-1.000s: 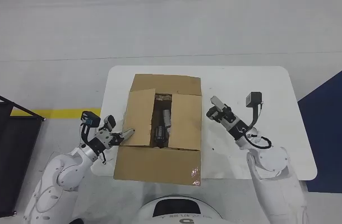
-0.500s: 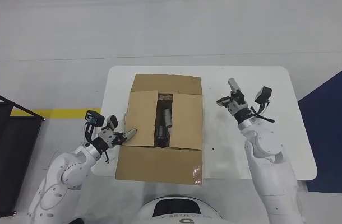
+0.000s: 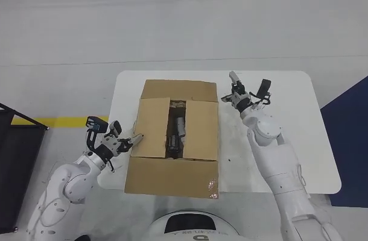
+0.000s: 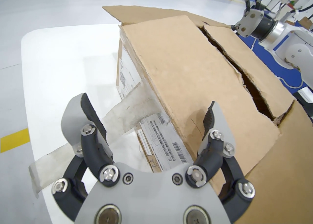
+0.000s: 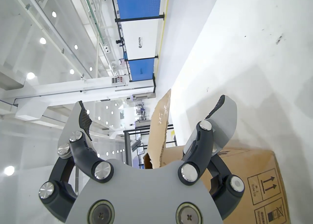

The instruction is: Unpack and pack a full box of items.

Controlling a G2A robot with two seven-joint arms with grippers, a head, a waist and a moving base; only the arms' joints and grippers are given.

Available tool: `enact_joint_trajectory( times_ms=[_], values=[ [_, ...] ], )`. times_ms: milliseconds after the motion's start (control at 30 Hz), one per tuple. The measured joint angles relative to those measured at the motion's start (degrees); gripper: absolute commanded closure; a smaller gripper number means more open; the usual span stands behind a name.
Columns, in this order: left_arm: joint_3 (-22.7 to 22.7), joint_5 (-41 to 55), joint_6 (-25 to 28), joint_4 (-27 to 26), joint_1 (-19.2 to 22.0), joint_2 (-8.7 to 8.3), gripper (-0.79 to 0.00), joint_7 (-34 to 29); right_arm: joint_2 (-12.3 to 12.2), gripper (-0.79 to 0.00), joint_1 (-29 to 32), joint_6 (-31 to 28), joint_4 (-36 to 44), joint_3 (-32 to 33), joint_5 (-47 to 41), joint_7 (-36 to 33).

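My left jaws are spread wide at the left side of the cardboard box (image 3: 172, 176), with one fingertip (image 4: 217, 122) close to the edge of its left flap (image 3: 149, 126). My right jaws, also spread and holding nothing, are raised beside the box's far right corner. The box stands on the left half of the white bench (image 3: 262, 150). Its left flap and right flap (image 3: 202, 129) lie folded inward with a gap between them, where dark items (image 3: 175, 135) show inside. A loose strip of tape (image 4: 127, 114) hangs from the box's left side wall, beside a printed label (image 4: 161, 141).
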State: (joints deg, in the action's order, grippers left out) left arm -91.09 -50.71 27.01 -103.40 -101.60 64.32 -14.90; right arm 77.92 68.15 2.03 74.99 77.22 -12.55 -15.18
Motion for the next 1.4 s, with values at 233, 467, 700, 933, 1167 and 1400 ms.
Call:
enact_joint_trajectory(
  times_ms=[233, 467, 700, 933, 1167, 1400],
  values=[
    [-0.46, 0.25, -1.36, 0.09, 0.13, -0.14, -0.785, -1.30, 0.21, -0.785, -0.69, -4.83, -0.83, 0.45, -8.15, -7.68],
    [-0.21, 0.35, -0.99, 0.19, 0.31, -0.25, -0.785, -1.73, -0.11, -0.785, 1.31, -10.97, 0.10, 3.51, -19.46, -19.17],
    [-1.11, 1.60, -1.54, 0.57, 0.33, -0.32, -0.785, -0.38, -1.05, -0.785, 2.68, -11.57, 1.39, 4.47, -20.48, -31.26],
    [-4.48, 5.64, -0.90, 1.16, 0.26, -0.60, -0.785, -0.10, -1.81, -0.785, 2.33, -7.96, 3.05, 2.57, -13.51, -34.82],
    [-10.19, 9.88, 9.45, 3.22, -1.02, -1.59, -0.785, -1.31, -2.54, -0.785, 2.24, -6.31, 6.79, 0.14, -6.72, -38.51],
    [-15.62, 10.08, 23.82, 5.03, -2.71, -2.87, -0.785, -3.50, -3.21, -0.785, 1.21, -2.60, 10.02, -2.81, 0.37, -41.60]
  ],
)
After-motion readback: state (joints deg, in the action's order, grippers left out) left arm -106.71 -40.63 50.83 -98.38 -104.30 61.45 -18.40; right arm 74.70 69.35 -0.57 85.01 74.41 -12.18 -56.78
